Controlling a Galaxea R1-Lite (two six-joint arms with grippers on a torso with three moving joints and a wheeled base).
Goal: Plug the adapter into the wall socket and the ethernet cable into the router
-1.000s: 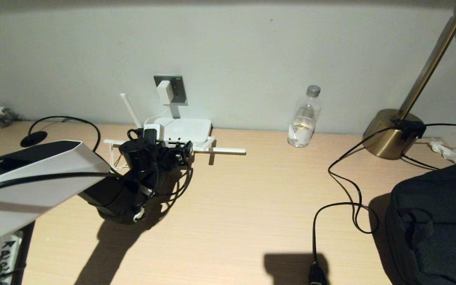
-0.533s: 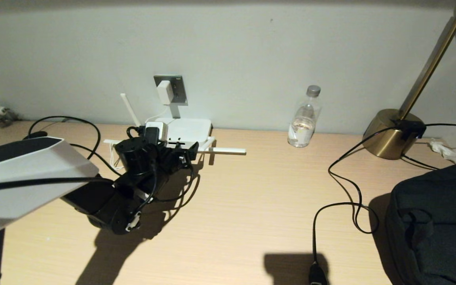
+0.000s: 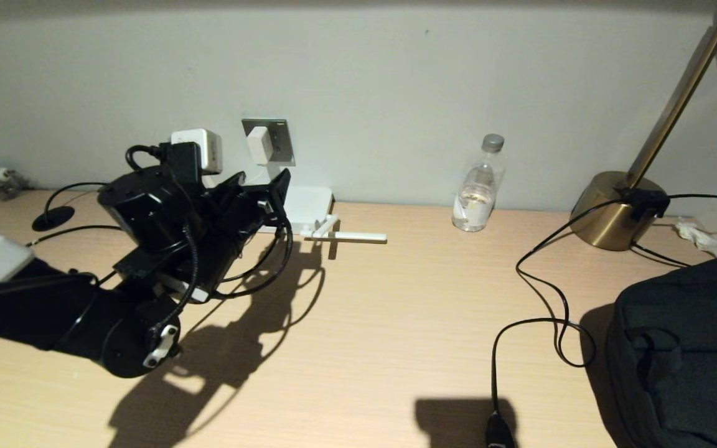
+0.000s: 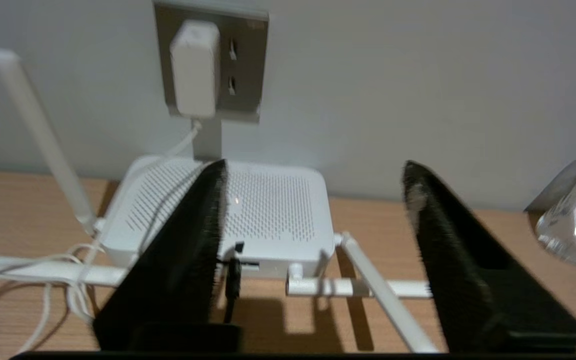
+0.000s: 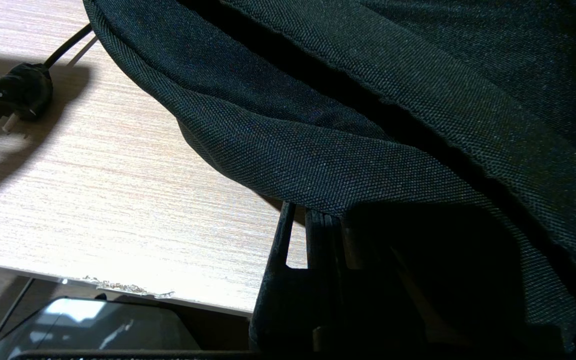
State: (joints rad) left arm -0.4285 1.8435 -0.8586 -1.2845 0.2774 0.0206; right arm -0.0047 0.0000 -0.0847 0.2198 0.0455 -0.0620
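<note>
**Both plugs apparently in; only a check left**

Finds the left gripper [image 3: 259, 186] raised over the pale wooden table [image 3: 396, 323], pointing at the wall, jaws spread wide and empty. Nothing between the black fingers [image 4: 183, 260] but open air.

Straight beyond the fingertips, and higher: the small white rounded power adapter [image 4: 194, 67], seated in the square grey metallic wall socket [image 4: 243, 65], its thin white cord dropping towards the desk. Counts as the first half of the task done, to judge by how flush the brick sits against the plate.

Just ahead of and below the gripper: the flat white router with thin stick antennas [image 4: 268, 205], resting against the wall. At its front edge, close beside the left-hand finger in the wrist view, a dark plug with a black lead hanging from it [image 4: 231, 280]. Looks to be the black ethernet cable, already in a port. Cannot tell whether fully clicked home, nor see a clear plastic tip; partly hidden behind the finger.

Leaves, by this reading, little beyond confirming the seating and drawing the arm clear of the antennas.

Places the right gripper [image 5: 298, 235] low at the near table edge, closed on nothing, tucked under a dark woven fabric bag [image 5: 368, 125], parked and idle.
</note>
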